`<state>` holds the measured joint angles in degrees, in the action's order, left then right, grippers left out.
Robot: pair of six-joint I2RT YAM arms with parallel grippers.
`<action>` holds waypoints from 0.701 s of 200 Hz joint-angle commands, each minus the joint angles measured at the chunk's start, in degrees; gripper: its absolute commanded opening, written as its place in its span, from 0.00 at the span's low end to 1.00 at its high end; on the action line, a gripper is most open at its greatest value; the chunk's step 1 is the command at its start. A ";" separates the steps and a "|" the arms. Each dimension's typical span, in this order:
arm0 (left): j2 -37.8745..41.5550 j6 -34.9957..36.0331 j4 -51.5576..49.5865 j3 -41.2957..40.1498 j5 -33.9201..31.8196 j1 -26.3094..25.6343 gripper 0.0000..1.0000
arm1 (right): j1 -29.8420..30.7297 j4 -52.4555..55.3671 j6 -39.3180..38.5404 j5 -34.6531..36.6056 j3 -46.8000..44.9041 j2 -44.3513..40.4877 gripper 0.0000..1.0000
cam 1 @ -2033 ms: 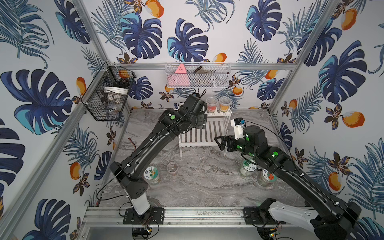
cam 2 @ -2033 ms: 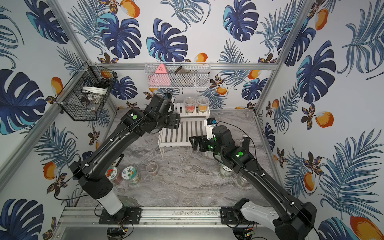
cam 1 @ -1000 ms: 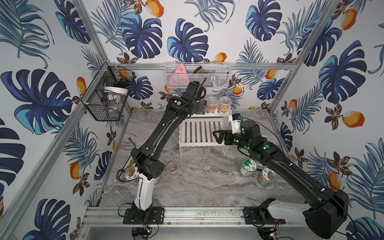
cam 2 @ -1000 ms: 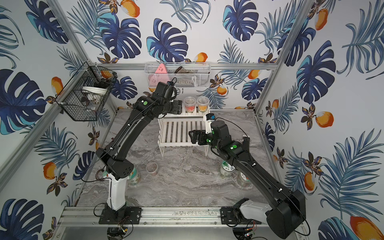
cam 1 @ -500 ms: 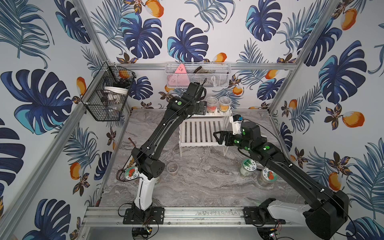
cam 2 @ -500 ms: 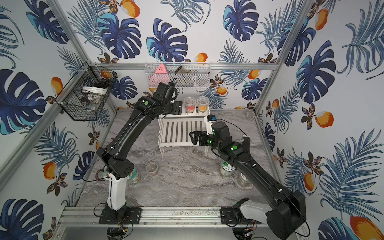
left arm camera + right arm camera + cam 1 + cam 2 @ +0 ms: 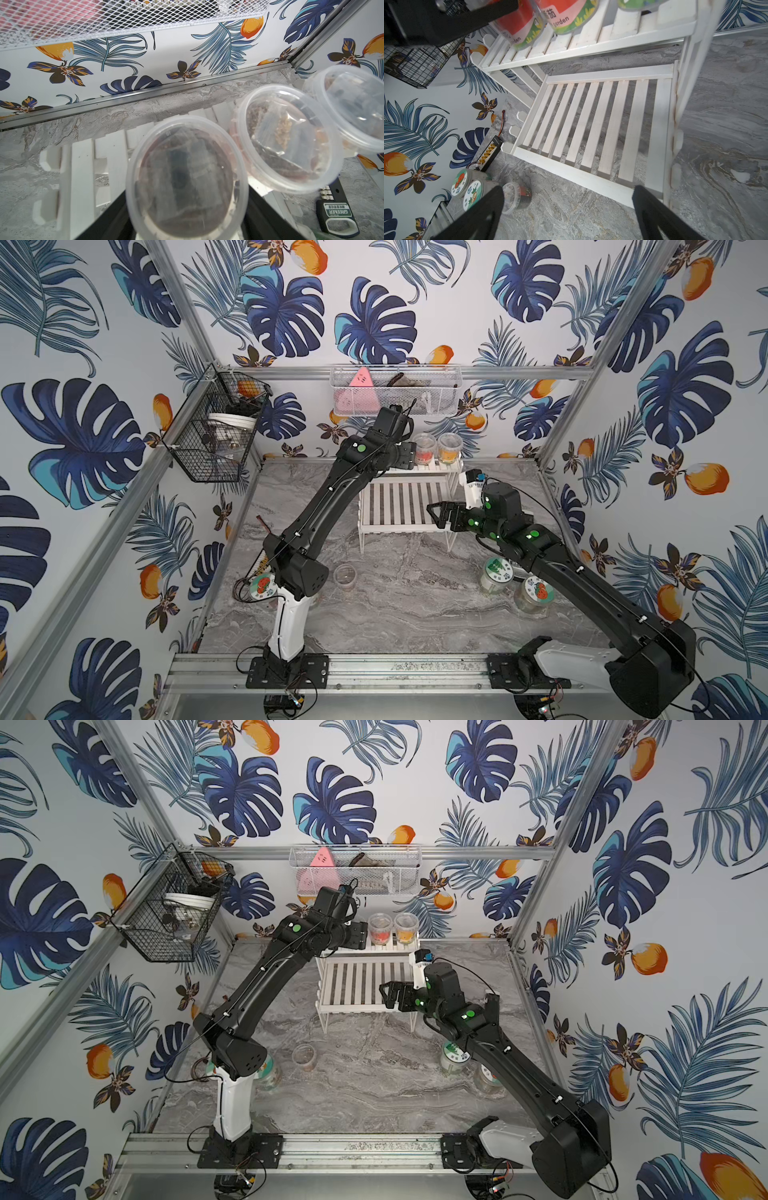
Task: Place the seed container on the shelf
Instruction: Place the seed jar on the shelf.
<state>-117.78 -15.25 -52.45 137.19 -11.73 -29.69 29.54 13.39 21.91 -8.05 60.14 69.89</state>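
In both top views the body of the left gripper (image 7: 406,456) hides its jaws and the container (image 7: 187,176) between them. The left wrist view shows that container blurred, its contents unreadable and its lower rim cut off. What lies in the black basket (image 7: 195,464) is too small to tell.

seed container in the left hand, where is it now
In the left wrist view the seed container is gripped by the left hand at the upper tier of the shelf, just left of two other containers.
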 commanded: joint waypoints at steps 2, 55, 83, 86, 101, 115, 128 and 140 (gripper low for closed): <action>0.92 -0.04 1.99 -1.29 0.49 0.07 0.75 | -0.14 -1.44 0.24 -0.62 -0.02 -0.01 1.00; 2.30 -0.44 2.30 -2.35 0.02 0.07 0.77 | -0.46 -1.24 0.07 -0.78 0.07 -0.28 1.00; 3.11 -0.32 2.68 -3.33 0.12 0.07 0.84 | -0.66 -1.17 0.06 -0.91 0.17 -0.28 1.00; 3.13 -0.22 2.77 -3.33 0.38 0.07 0.85 | -0.64 -1.17 0.11 -0.92 0.16 -0.29 1.00; 3.04 -0.30 2.49 -2.79 0.78 0.16 0.86 | -0.71 -1.20 0.24 -1.08 0.16 -0.36 1.00; 3.31 -0.45 2.30 -2.73 1.00 0.25 0.86 | -0.77 -1.19 0.37 -1.02 0.07 -0.45 1.00; 4.06 -0.65 2.98 -3.65 1.75 0.42 0.85 | -0.75 -1.16 0.24 -0.95 0.02 -0.54 1.00; 4.90 -0.97 3.64 -4.73 2.35 0.51 0.85 | -0.78 -1.25 0.15 -0.83 -0.11 -0.54 1.00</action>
<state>-114.54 -15.31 -51.00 133.58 -11.05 -29.54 28.77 13.37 21.89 -8.51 60.10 69.65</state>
